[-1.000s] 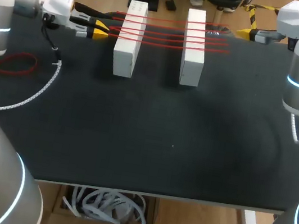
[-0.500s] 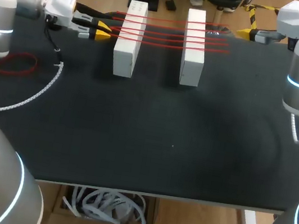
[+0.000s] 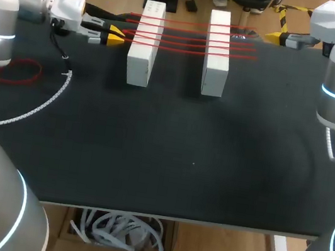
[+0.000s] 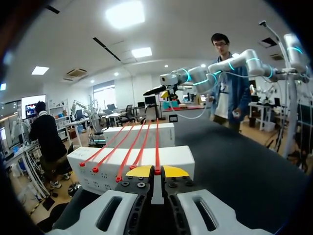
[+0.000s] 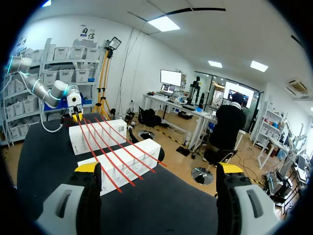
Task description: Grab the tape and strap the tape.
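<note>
The left gripper (image 4: 157, 171) has its yellow tips pressed close on the end tab of one red tape (image 4: 157, 147). That tape runs straight ahead of the fingers over the near white block (image 4: 176, 156) and on across the far white block (image 4: 166, 134). To strap it well, I judge the pull should stay level and in line with the tape, so it tightens flat on both blocks and does not ride sideways. The other red tapes (image 4: 130, 154) lie just beside the held one, fanning off to one side of the fingers, and their tabs are near enough to snag. The right gripper (image 5: 159, 169) hangs spread wide and empty past the blocks' far side, holding nothing. Behind and beside the left hand, a loose red loop (image 3: 15, 71) lies on the table (image 3: 180, 166) and the arm's own white cable hangs in an open arc, both out of the line of pull.
</note>
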`<state>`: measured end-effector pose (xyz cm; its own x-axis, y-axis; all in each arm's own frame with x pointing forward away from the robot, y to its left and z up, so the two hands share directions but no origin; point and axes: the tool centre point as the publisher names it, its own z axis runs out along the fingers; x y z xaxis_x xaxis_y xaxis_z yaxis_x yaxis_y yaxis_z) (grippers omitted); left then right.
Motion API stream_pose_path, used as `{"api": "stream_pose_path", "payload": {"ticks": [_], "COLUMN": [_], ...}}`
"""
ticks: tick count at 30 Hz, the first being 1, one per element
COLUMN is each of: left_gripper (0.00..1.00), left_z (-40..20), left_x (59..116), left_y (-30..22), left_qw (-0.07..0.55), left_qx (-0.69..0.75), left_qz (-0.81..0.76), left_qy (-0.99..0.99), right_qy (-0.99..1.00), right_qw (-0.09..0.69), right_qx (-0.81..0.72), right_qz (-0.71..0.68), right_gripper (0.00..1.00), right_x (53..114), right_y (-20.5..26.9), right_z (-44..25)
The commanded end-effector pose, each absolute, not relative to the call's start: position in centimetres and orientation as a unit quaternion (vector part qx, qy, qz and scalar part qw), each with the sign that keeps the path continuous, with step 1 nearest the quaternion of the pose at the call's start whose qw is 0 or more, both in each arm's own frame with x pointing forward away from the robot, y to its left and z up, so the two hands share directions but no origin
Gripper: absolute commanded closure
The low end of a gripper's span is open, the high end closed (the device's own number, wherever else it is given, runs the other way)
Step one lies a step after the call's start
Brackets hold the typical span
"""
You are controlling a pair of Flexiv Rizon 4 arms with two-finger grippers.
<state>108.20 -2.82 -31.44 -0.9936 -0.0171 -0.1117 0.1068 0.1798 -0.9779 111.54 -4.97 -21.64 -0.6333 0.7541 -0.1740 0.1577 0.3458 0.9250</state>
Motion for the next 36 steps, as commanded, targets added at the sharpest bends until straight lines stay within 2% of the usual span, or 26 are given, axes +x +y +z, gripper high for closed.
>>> {"api": "stream_pose_path", "payload": {"ticks": [1, 12, 36], "left_gripper": [1.0, 1.0, 1.0], "left_z": [-31.7, -29.9, -20.6], "left_x": [108.3, 108.0, 105.6], "left_y": [-2.9, -3.4, -3.3], "left_qw": [0.049, 0.055, 0.042], "left_qx": [0.03, 0.015, 0.017], "left_qz": [-0.641, -0.69, -0.812], "left_qy": [0.765, 0.722, 0.582], "right_qy": [0.761, 0.761, 0.761], "right_qw": [0.306, 0.306, 0.306], "right_qx": [0.299, 0.299, 0.299], "right_qz": [0.488, 0.488, 0.488], "right_gripper": [0.0, 0.0, 0.0], "right_x": [111.5, 111.5, 111.5], "right_y": [-5.0, -5.0, -5.0], "right_z": [-21.6, -21.6, -21.6]}}
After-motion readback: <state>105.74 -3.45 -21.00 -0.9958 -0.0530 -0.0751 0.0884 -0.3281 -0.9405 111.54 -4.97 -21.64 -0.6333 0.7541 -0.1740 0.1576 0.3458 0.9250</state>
